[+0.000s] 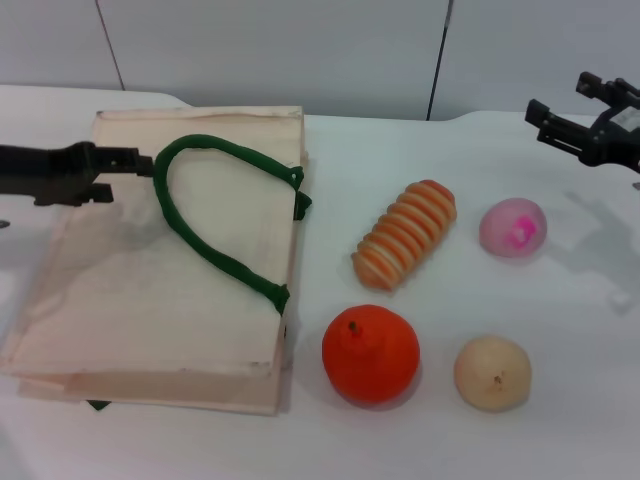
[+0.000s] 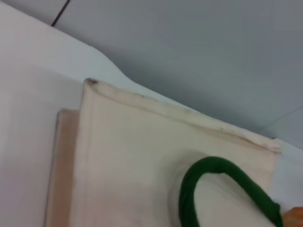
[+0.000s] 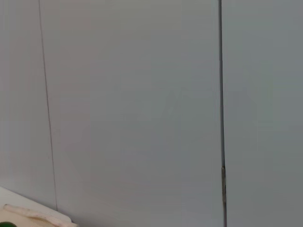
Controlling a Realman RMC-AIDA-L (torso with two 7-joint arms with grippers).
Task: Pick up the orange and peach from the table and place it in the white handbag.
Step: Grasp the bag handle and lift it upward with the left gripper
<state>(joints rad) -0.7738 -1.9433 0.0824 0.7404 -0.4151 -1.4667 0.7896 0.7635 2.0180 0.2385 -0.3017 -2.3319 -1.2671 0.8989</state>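
Note:
The orange (image 1: 371, 354) sits on the white table near the front, just right of the white handbag (image 1: 120, 290). The handbag lies flat at the left with its dark green handle (image 1: 200, 210) looped on top. The peach (image 1: 512, 227) lies farther back on the right. My left gripper (image 1: 140, 162) hovers over the bag's far left part, its tip right next to the handle's loop. The left wrist view shows the bag (image 2: 128, 156) and handle (image 2: 213, 179). My right gripper (image 1: 565, 100) is open and empty, raised at the far right behind the peach.
A ribbed orange-and-cream oblong piece (image 1: 404, 234) lies between the bag and the peach. A beige round fruit (image 1: 492, 373) sits right of the orange. A grey panelled wall (image 3: 142, 94) stands behind the table.

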